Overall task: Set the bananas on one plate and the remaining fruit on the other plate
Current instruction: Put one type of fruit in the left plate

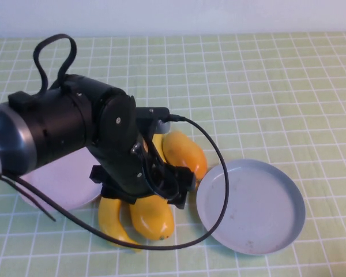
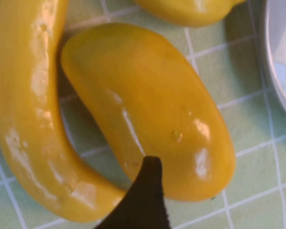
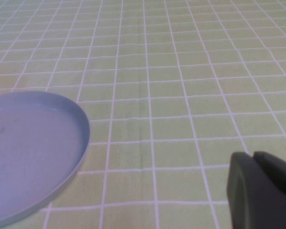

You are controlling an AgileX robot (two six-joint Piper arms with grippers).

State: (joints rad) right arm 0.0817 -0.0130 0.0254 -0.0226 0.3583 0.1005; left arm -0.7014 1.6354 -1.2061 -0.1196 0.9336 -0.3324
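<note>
Left pincer [image 1: 164, 190] over a mango [image 2: 152, 109]; right pincer [image 3: 262, 191] closed.

Left arm [image 1: 86, 133] hides most of the pink plate [image 1: 63, 184], one banana [image 1: 157, 144], and the left gripper's fingers. Right gripper [image 3: 262, 191] cut off at picture's edge.

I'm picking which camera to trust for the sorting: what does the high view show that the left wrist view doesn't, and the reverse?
Only the high view: the left arm stretched over the fruit, the pink plate partly under it, the whole grey-blue plate, empty, and a redder mango. The right gripper shows in neither; in the right wrist view it is shut over bare cloth.

Only the left wrist view: a close look at the left gripper's fingertip just over the mango, touching nothing.

Both: the nearer mango, a banana curving beside it, and the grey-blue plate's rim.
</note>
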